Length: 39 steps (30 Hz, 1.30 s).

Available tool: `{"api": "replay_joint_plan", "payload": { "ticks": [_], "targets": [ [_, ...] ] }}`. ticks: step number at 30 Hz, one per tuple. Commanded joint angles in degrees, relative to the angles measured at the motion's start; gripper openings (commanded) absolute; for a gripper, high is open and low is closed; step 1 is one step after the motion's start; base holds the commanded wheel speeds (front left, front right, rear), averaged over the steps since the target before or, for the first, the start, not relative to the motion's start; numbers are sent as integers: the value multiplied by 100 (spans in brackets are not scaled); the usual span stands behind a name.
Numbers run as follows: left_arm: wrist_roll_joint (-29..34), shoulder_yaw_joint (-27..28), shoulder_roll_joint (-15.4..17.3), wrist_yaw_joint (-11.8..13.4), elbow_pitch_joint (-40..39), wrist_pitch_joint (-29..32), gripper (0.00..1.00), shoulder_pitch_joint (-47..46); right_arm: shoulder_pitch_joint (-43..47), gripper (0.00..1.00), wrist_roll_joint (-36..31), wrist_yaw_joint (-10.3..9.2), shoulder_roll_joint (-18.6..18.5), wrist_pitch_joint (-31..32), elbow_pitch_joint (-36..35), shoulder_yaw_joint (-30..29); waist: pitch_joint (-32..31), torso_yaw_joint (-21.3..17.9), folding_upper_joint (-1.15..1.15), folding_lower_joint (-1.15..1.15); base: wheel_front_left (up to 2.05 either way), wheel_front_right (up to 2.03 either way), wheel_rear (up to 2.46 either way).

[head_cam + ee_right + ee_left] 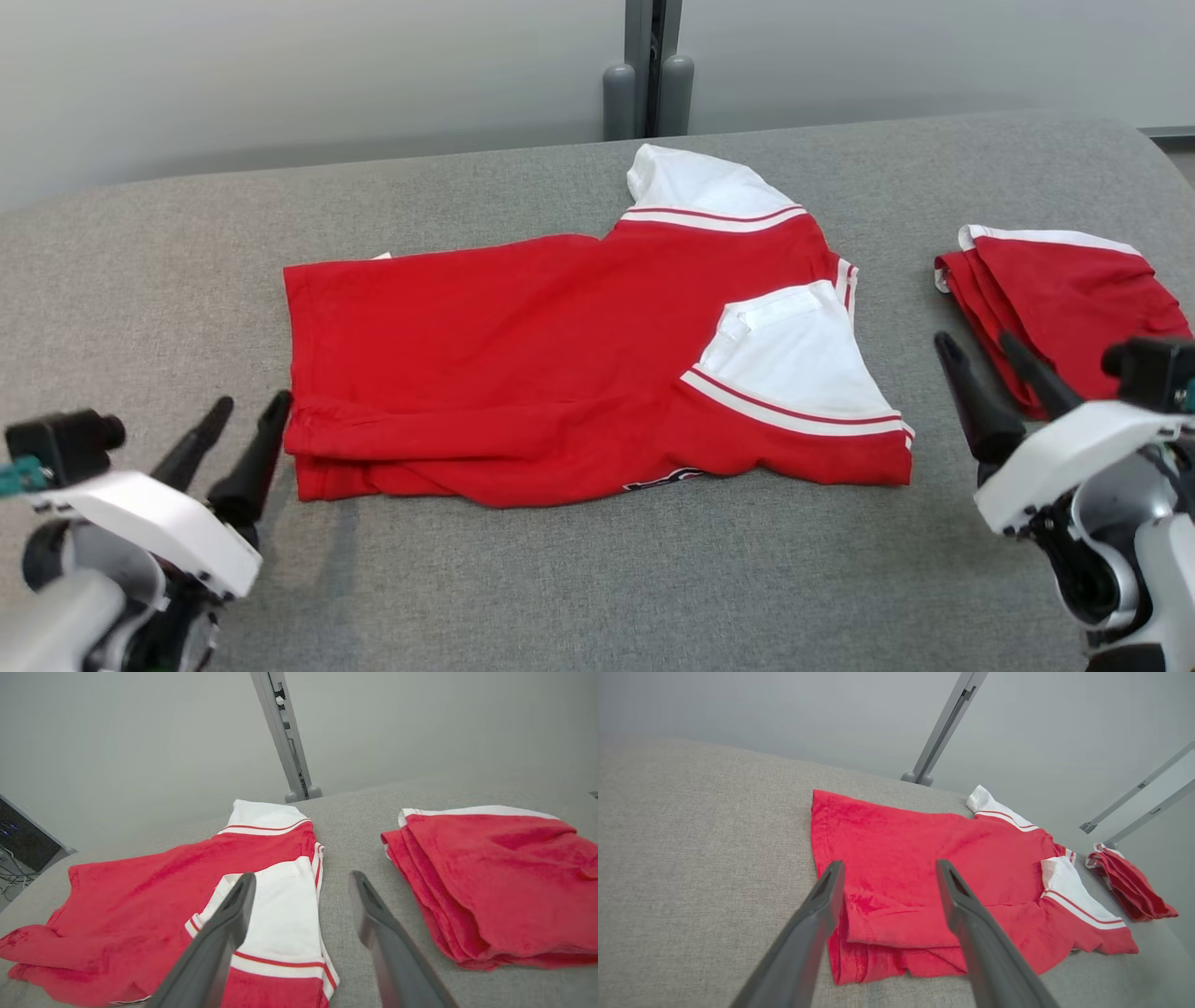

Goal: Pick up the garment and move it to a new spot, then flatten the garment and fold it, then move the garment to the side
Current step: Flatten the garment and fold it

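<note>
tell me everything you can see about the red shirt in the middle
The red shirt is a soft-looking knit with white sleeves trimmed in red and white stripes. It lies folded on the grey fabric surface, hem toward the robot's left, one sleeve laid over the body, near edge layered and slightly rumpled. Nothing grips it; the open left gripper hovers by its hem corner.

The garment (523,355) is red with white, red-striped sleeves (794,359); the folded pile (1064,299) at right is red, white-edged; the table (597,579) grey
</note>
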Motion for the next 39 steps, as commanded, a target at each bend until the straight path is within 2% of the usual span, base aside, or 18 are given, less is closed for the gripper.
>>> {"api": "replay_joint_plan", "payload": {
  "ticks": [1, 6, 9, 17, 25, 39],
  "targets": [
    [64, 36, -45, 99, 47, -99, 100, 101, 73, 100, -47, 3, 31, -115, 103, -46, 5, 4, 0, 0, 0, 0, 0],
    [255, -136, -346, 387, 309, -162, 100, 389, 263, 100, -32, 3, 161, -287, 525, -22, 23, -33, 0, 0, 0, 0, 0],
    [260, -233, -407, 441, 471, -62, 100, 433, 256, 100, -35, 3, 167, -246, 691, 12, 40, -55, 0, 0, 0, 0, 0],
    [331, -496, -692, 310, 1236, 391, 100, 99, -5, 100, -9, 3, 340, -187, 1245, 153, 162, -111, 0, 0, 0, 0, 0],
    [383, -617, -1073, -51, 1854, 511, 100, -188, -270, 100, -32, 3, 469, -158, 1636, 243, 250, -110, 0, 0, 0, 0, 0],
    [470, -721, -1332, -343, 2278, 584, 100, -458, -549, 100, -7, 3, 611, 73, 2182, 176, 363, -29, 0, 0, 0, 0, 0]
  ]
}}
